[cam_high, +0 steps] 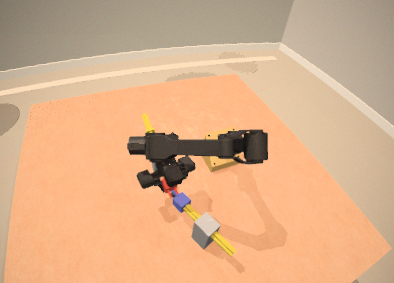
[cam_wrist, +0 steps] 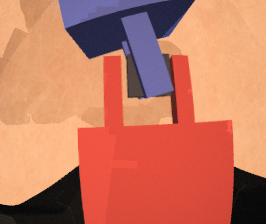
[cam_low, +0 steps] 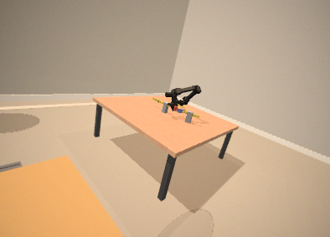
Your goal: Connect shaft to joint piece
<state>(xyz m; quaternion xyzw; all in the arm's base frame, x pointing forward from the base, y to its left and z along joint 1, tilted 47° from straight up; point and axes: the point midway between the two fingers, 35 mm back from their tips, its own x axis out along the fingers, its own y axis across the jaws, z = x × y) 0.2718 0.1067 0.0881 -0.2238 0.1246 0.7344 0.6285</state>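
Arm (cam_high: 200,147): matte black, boxy links, rounded joints; yellow-tan square base plate (cam_high: 212,165).

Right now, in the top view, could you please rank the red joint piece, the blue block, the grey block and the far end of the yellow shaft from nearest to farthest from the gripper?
1. Red joint piece, held in the gripper.
2. Blue block, just past it toward lower right.
3. Grey block, further along the same line.
4. Yellow shaft's far end, beyond the grey block at lower right.

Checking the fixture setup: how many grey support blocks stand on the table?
2: one grey block beside the pincer under the arm, the other nearer the table's front edge, both carrying yellow shafts.
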